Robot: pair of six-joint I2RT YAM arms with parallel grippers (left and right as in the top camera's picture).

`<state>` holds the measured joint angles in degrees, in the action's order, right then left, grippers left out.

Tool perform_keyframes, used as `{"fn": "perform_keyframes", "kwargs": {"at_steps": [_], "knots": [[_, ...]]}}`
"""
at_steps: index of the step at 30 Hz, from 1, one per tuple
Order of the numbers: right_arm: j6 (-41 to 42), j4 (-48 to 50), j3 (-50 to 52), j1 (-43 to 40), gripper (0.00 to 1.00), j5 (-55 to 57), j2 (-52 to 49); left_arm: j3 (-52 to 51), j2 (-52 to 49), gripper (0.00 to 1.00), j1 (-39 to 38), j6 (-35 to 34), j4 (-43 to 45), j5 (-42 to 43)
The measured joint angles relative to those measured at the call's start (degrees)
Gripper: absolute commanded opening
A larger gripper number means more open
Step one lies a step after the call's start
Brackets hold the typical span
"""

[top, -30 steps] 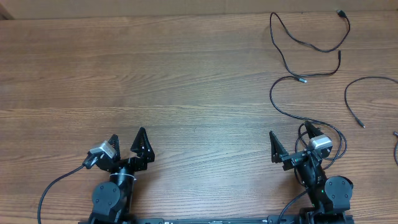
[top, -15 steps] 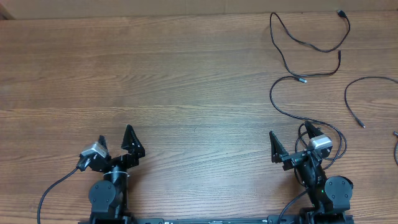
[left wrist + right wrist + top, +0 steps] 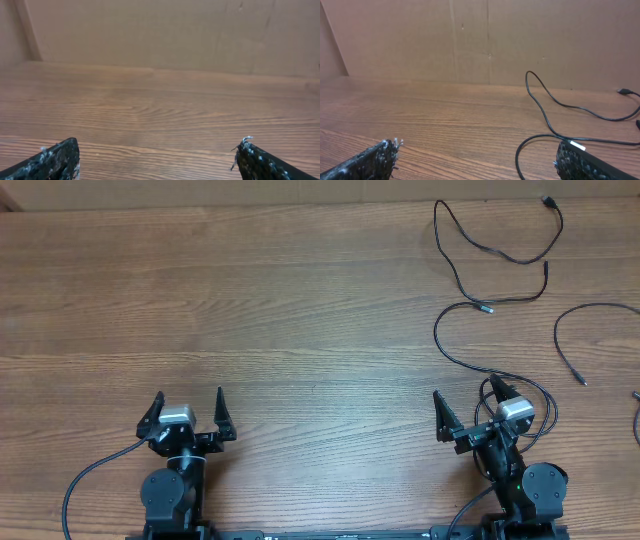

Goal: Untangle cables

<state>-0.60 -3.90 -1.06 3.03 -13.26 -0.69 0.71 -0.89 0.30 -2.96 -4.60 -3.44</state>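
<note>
Over on the right half of the table (image 3: 300,300), strewn in loose curves rather than bunched in one knot: the cables (image 3: 437,332). Look largely parted already, with two cables, meeting midway, winding from the far edge down toward the near side, a separate strand (image 3: 600,304) arcing well apart by the right edge, and small plug ends lying free. Probably laid out thin and flat to keep each wire off its neighbour; best judged unfinished, though, given the closed curl at the near end of the nearer of those two. Sits right at the right gripper (image 3: 466,388), overlapping its outer finger from overhead; cannot tell whether touching or merely passing beneath. From the right wrist view, a stretch of the cables (image 3: 546,91) running across the wood toward that finger, cardboard wall (image 3: 470,40) behind. Right gripper spread as wide as can be, pinching nothing. Left gripper (image 3: 189,393) low at the near edge on the left side, well apart from every wire — fingers (image 3: 55,160) splayed fully, nothing between them but wood grain. Both arms tucked close to their bases, probably to leave the overhead view unblocked and to start any reach from a neutral pose.
</note>
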Motion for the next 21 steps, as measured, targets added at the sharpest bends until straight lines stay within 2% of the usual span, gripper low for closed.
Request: {"fn": "perform_keyframes", "kwargs": {"at_steps": [21], "knots": [[0.0,0.0,0.0,0.0,1.0,0.0,0.0,0.0,0.0,1.0,2.01,1.9,-0.07,1.77]]}}
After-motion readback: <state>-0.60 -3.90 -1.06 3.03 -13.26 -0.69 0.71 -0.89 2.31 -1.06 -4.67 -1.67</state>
